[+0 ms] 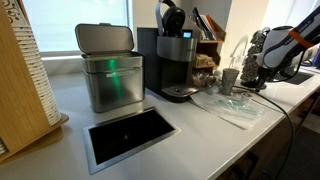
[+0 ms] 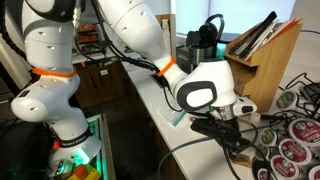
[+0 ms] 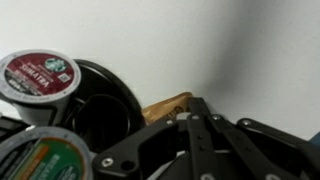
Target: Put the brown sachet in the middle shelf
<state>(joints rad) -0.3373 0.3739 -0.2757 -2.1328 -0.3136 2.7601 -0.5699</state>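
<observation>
Standing here, I see the gripper [image 3: 196, 110] low over the counter [image 1: 200, 130], right against the dark wire pod carousel [image 2: 288, 142]. In the wrist view the brown sachet [image 3: 168, 106] pokes out at about ten o'clock from the fingertips. The fingers look drawn close together around its end, but I can't tell whether they are clamped on it or only near it.

The worry is a thin hold. If only the corner is pinched, I'd expect the sachet to slip out on the lift or twist on the way to the rack. The carousel is also very close. The red-lidded pod [image 3: 38, 76] and green-lidded pod [image 3: 45, 160] sit to the left of the fingers in the wrist view, so a sideways swing could knock pods loose or drag the carousel.

The wooden rack [image 2: 262, 58] stands at about one o'clock from the gripper in an exterior view, with dark sticks poking out of its top. The middle shelf [image 1: 208, 56] appears to hold things already, so room may be tight, and a high approach could catch the tier above.

The coffee machine [image 1: 176, 62] stands just beside the rack, and glassware [image 1: 231, 82] sits on the counter near the arm. Black cables [image 2: 205, 152] trail under the wrist and could snag. The metal bin [image 1: 108, 68] is well apart.
</observation>
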